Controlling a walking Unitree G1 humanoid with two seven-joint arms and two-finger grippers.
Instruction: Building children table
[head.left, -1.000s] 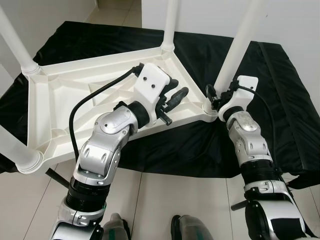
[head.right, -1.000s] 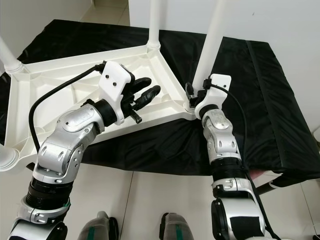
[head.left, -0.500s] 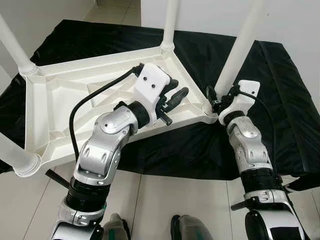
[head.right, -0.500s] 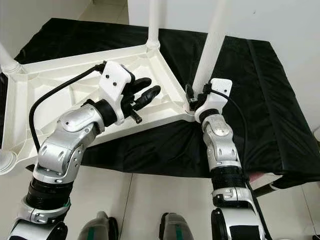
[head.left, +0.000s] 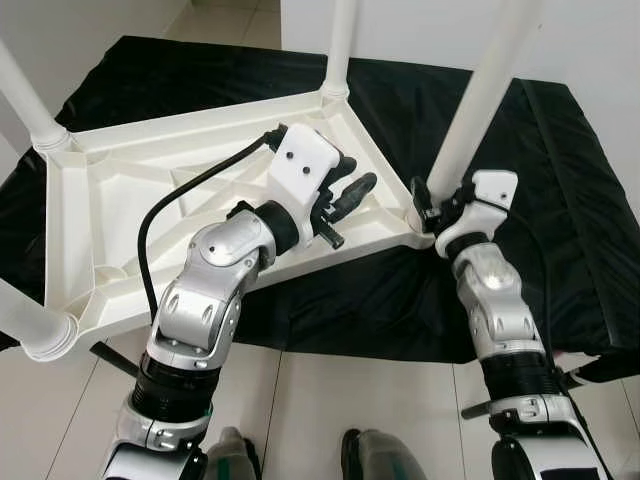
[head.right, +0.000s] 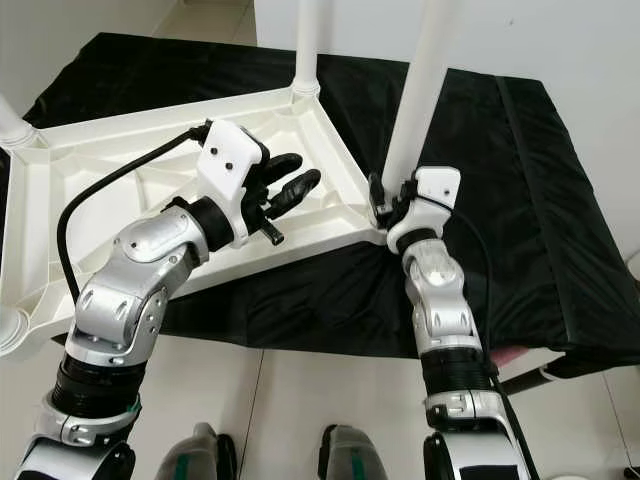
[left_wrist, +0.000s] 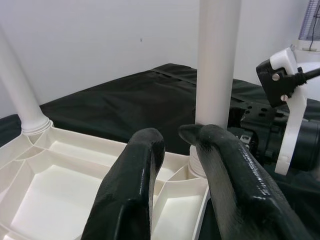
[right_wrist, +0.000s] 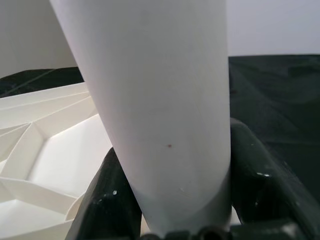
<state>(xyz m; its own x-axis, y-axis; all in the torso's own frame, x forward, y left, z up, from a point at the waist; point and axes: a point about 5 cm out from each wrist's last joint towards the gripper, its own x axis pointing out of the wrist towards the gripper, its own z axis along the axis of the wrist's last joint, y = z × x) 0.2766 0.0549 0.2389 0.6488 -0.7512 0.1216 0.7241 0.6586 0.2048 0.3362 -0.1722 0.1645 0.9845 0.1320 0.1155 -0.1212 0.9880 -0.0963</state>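
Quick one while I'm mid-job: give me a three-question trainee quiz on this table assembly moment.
1. True or false: the tabletop lies upside down on the black cloth.
2. Which gripper is closed around a table leg? A left gripper B right gripper
3. Fill in: the left gripper hovers over the tabletop's ribbed ____.

Key: 1 true. 2 B. 3 underside.

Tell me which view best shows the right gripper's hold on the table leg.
The right wrist view: the leg sits squarely between both black fingers. The eye views show the right gripper at the leg's base; the left wrist view shows it partly hidden.
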